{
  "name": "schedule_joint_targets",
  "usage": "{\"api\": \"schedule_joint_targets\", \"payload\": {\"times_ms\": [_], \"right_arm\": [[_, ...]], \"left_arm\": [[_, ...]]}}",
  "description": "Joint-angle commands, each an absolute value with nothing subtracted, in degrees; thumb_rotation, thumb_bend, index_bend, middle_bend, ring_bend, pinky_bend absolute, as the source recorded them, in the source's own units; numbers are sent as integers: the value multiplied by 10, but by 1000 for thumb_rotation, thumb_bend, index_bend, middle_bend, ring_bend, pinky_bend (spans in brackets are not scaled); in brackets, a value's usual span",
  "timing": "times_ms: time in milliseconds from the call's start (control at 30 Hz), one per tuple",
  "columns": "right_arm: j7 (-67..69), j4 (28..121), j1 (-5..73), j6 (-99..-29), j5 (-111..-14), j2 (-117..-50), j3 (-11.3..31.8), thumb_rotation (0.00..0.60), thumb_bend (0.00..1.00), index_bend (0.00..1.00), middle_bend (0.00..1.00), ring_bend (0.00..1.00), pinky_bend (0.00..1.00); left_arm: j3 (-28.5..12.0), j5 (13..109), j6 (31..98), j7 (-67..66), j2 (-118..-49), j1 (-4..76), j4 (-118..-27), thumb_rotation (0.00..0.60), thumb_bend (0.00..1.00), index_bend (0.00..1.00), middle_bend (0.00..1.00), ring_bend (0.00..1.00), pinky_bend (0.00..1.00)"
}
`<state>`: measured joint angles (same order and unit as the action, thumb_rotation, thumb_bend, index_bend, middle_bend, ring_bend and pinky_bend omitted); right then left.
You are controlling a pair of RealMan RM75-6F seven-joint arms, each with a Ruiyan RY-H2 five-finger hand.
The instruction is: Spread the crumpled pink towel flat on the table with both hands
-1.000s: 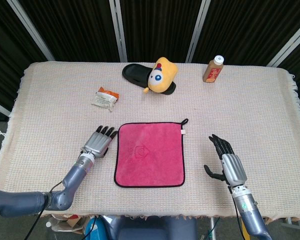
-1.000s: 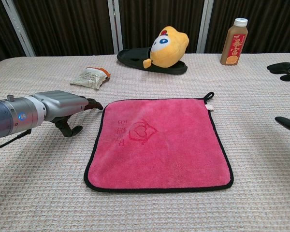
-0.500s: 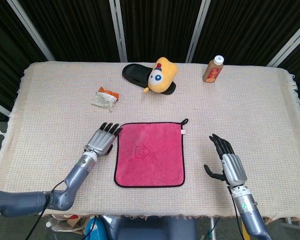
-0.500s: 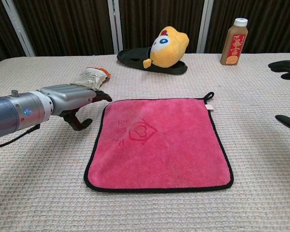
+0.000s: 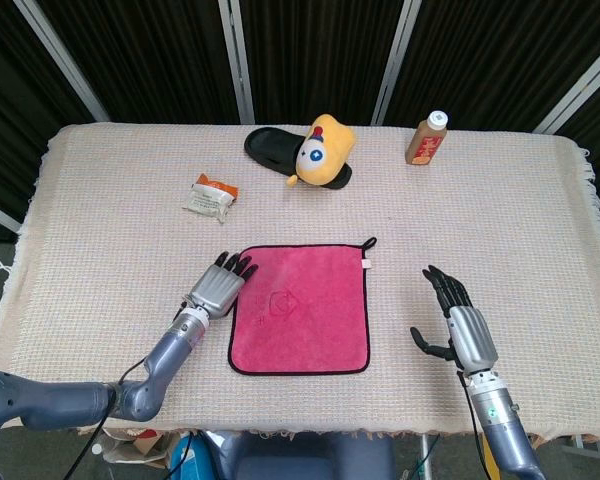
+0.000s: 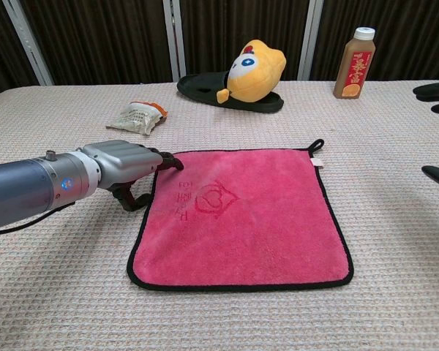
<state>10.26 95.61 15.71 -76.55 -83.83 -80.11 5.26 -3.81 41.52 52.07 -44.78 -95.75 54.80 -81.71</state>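
The pink towel (image 5: pixel 300 308) (image 6: pixel 240 213) with black edging lies flat and square in the middle of the table, its hang loop at the far right corner. My left hand (image 5: pixel 221 285) (image 6: pixel 128 168) rests flat at the towel's left edge, fingers spread and its fingertips over the far left corner. Right of the towel and well apart from it, my right hand (image 5: pixel 454 318) is open with fingers spread and holds nothing. Only its dark fingertips (image 6: pixel 437 93) show at the right edge of the chest view.
At the back stand a black slipper (image 5: pixel 275 150) with a yellow plush toy (image 5: pixel 324 152) on it and a brown bottle (image 5: pixel 427 138). A small snack packet (image 5: pixel 210 195) lies at the back left. A beige woven cloth (image 5: pixel 100 250) covers the table.
My left hand has moved right, from beside the towel to over its left edge. My right hand has barely moved. The towel has not moved.
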Motion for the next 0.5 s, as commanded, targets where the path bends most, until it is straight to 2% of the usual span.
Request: {"api": "schedule_joint_targets", "payload": {"times_ms": [33,500], "right_arm": [[107,958,157,-764,-838,-800,52,600,348,0,0,0,0],[111,955,157,-764,-841,-804,54,600,347,1,0,0,0]], "left_arm": [[-33,398,523,-462,-963,552,-809,600,603,19,0,0,0],[-32,376,521,-459,-954,548,-791,600,604,26,0,0,0]]}}
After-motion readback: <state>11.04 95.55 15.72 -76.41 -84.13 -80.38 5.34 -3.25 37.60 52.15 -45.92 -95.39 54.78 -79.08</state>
